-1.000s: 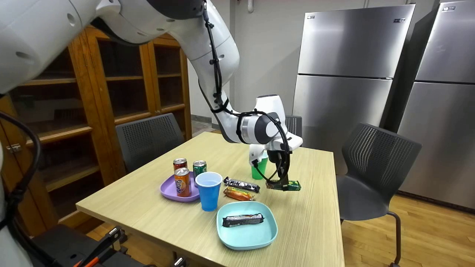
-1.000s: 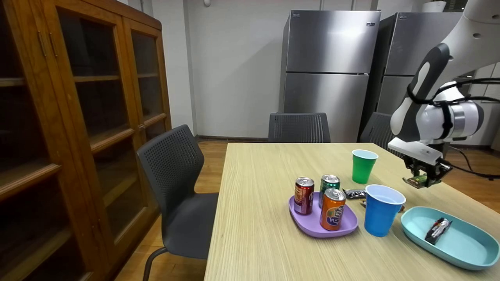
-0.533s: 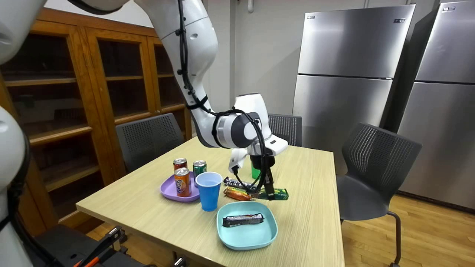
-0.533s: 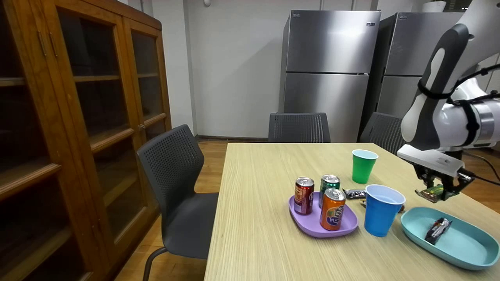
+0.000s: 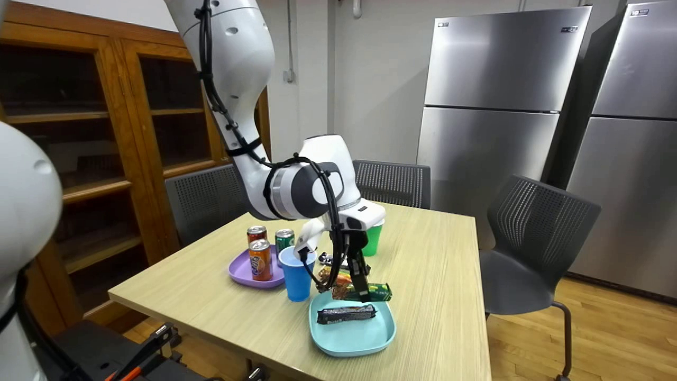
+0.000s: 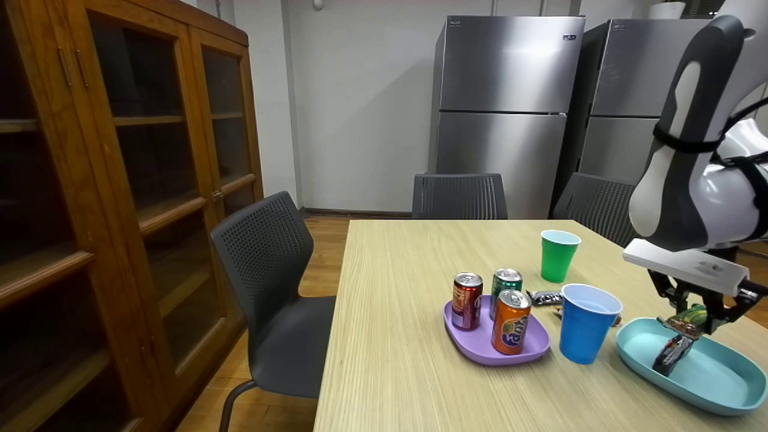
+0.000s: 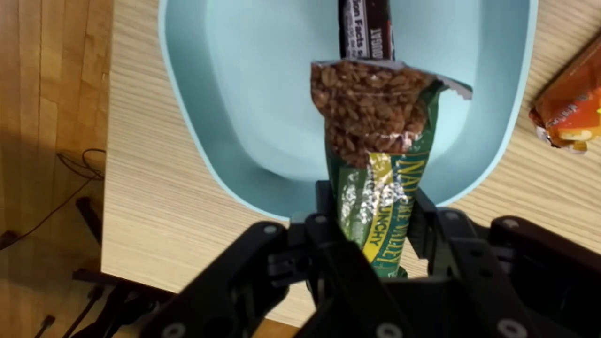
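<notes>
While the end effector (image 7: 374,206) pinches it from both sides between its black fingers, the granola bar (image 7: 382,159) shows as a slim, glossy packet in two main colours. One end is printed with brown oat clusters and finishes in a thin, pale edge, whose corner sticks out to the right in the wrist view as a pointed flap. Past the brown, the wrapper turns deep green, with a yellow band running lengthwise; dark letters on the band end in "UNCHY", and yellowish lettering beside it reads "NATURE VALLEY", one letter partly lost in a crease. White glare breaks up the green near the middle, and the surface looks crinkled. In an exterior view the bar looks roughly level, held over the rim of the light turquoise dish (image 5: 359,338) on the pale wooden table (image 5: 433,317). Seen from the wrist, its brown end overlaps a dark-wrapped bar (image 7: 366,30) lying in the dish; whether the two touch cannot be told. An orange-wrapped bar (image 7: 570,108) lies near the dish.
</notes>
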Controlling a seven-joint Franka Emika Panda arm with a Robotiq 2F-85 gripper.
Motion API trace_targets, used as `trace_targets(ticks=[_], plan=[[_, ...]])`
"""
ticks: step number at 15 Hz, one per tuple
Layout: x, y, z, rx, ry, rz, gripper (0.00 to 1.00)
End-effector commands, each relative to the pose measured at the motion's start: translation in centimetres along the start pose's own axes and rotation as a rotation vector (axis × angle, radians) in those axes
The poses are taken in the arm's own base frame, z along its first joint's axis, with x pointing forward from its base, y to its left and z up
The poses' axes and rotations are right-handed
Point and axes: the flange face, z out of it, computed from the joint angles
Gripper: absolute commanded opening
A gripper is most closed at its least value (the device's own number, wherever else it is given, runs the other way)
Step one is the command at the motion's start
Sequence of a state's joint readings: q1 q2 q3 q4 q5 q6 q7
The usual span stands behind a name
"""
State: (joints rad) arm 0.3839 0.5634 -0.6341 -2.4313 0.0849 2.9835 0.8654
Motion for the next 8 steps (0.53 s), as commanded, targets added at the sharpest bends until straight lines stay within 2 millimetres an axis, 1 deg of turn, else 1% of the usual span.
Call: trace_targets(ticks=[1,5,8], plan=[[-1.6,0.9,-1.3,0.005,0.004,-0.006,0.13],[-2.2,0.5,-1.1,-0.008,0.011,-0.019,0.13],[-2.3,-0.2,-1.0,-0.009,0.01,-0.026,0.13]])
